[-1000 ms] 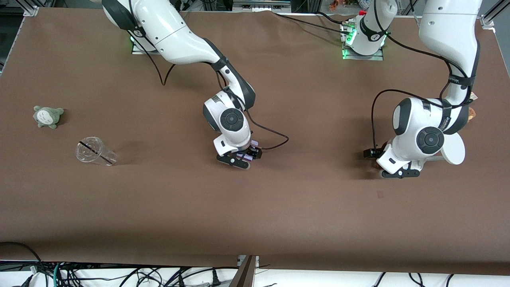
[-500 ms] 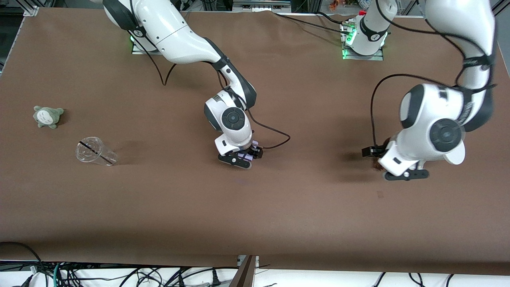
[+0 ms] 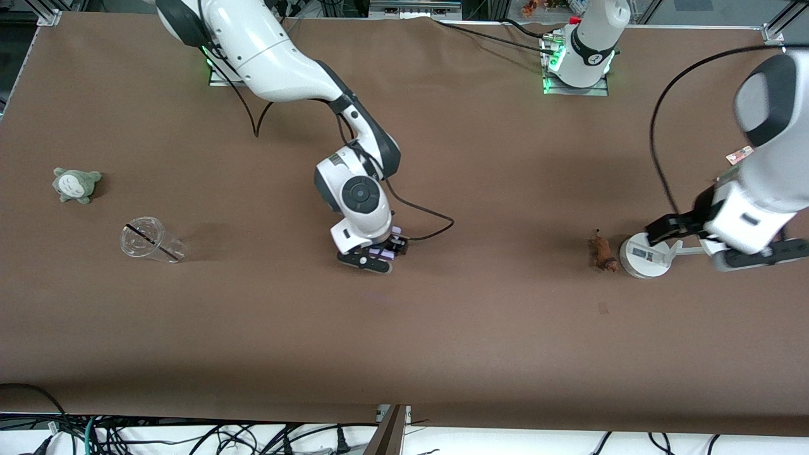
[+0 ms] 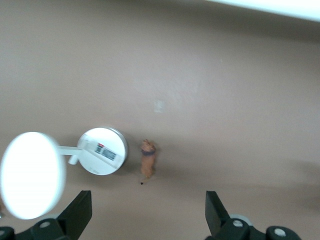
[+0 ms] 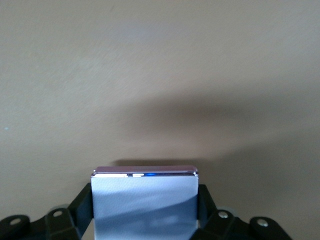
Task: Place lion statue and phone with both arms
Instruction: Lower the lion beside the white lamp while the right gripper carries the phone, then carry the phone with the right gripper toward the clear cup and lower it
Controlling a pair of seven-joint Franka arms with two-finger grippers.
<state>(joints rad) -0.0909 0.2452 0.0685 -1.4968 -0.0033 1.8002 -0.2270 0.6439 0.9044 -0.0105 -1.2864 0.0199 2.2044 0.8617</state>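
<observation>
Brown cloth covers the desk [image 3: 253, 316], and the lion statue [image 3: 602, 253] lies on it toward the left arm's end, free of any grip, touching or just beside the round white base of a small stand [image 3: 643, 256]. It looks set down already, so this half of the task seems done. The left claw [image 4: 150, 227] is up in the air over the desk near the stand, its two fingers spread wide with nothing between them; in the left wrist view the lion shows well below it, which fits an arm that has let go and needs no more contact.

The phone [image 5: 145, 197] is not down yet. The right claw [image 3: 373, 256] grips it by its two long edges over the middle of the desk, low above the cloth, the flat face held roughly level. My guess is that this hold keeps the phone from tipping and lets it land flat when the fingers part. A clear plastic cup [image 3: 150, 240] lying on its side and a grey-green plush toy [image 3: 76, 184] sit well apart toward the right arm's end, out of the way of both placements.
</observation>
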